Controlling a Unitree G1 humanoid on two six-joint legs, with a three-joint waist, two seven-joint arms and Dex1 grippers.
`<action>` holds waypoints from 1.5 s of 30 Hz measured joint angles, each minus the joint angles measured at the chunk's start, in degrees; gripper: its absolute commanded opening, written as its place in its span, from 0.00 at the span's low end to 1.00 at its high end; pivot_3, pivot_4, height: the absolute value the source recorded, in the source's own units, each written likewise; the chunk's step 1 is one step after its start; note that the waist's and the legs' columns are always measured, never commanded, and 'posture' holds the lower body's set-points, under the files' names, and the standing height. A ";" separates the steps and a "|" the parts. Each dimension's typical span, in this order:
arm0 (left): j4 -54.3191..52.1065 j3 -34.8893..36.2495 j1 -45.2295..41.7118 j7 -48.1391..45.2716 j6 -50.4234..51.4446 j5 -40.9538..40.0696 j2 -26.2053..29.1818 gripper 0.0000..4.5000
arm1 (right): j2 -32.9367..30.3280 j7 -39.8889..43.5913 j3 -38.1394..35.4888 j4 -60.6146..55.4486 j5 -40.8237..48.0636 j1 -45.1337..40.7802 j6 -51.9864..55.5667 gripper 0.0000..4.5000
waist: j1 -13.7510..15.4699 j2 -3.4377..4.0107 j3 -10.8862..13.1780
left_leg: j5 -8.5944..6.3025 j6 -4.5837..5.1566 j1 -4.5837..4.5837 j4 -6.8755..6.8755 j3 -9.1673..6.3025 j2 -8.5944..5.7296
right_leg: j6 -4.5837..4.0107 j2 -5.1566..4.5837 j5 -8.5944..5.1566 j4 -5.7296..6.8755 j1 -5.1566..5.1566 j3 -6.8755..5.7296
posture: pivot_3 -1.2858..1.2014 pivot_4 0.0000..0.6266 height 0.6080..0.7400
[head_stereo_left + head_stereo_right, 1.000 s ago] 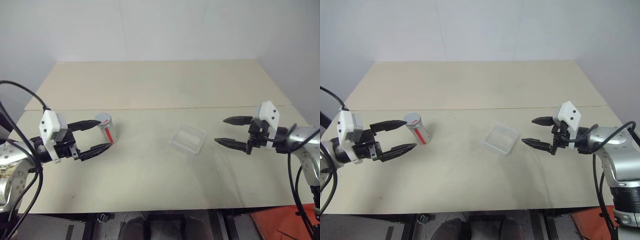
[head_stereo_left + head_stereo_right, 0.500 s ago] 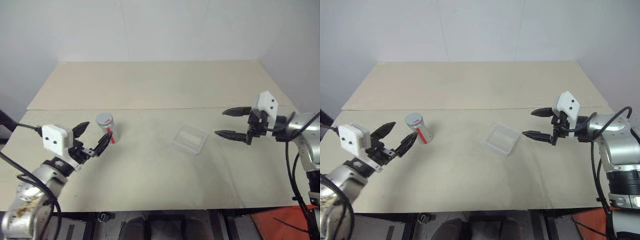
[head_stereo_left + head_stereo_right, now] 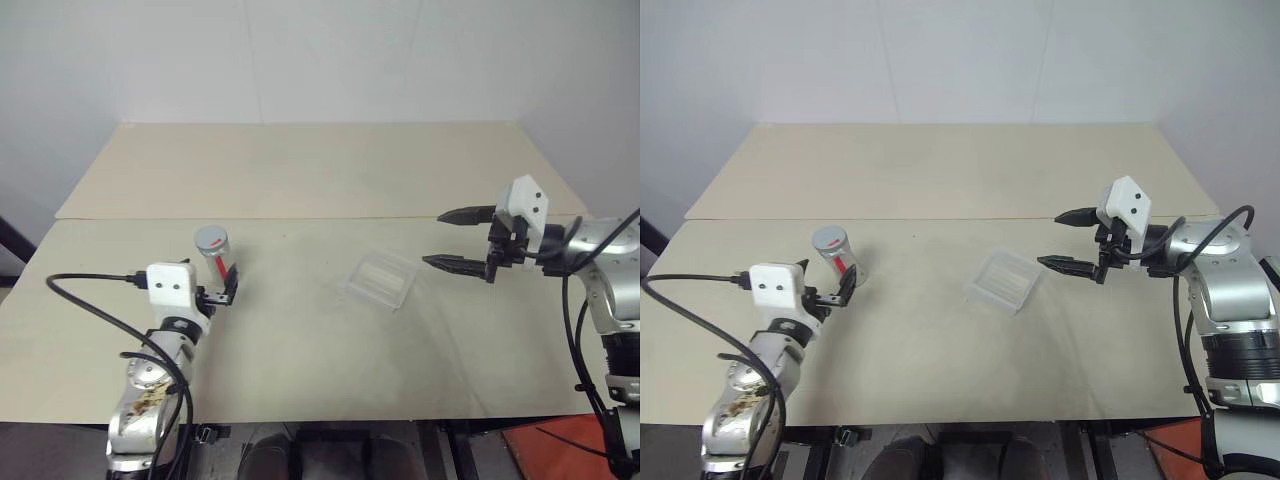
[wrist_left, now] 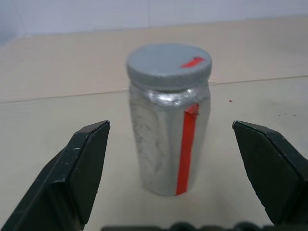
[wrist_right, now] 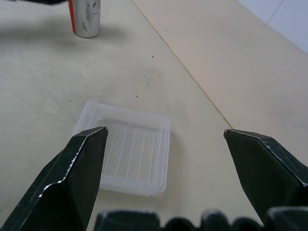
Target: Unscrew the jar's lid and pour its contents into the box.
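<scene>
Left gripper (image 4: 171, 183) of mine spread wide, level, jar (image 4: 168, 120) upright between fingers untouched, lid (image 4: 168, 66) on, right gripper (image 3: 1070, 240) wide apart beside box (image 3: 1003, 280).

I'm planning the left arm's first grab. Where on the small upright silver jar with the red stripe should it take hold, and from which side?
Probably the straight body of the small upright silver jar with the red stripe, below the grey ribbed screw lid, coming in level from the robot's side. The open left gripper already flanks it there, and the lid stays free for the open right gripper.
</scene>
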 measured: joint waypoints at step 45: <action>21.50 -3.33 -14.23 17.37 -13.44 14.05 -12.86 0.99 | -3.17 0.13 -4.06 -4.48 2.68 2.83 0.10 1.00 | 0.14 -0.02 0.01 | -0.02 0.04 -0.10 0.02 -0.20 -0.01 | 0.02 -0.08 0.04 -0.14 0.10 -0.28 | 0.52 0.24 1.00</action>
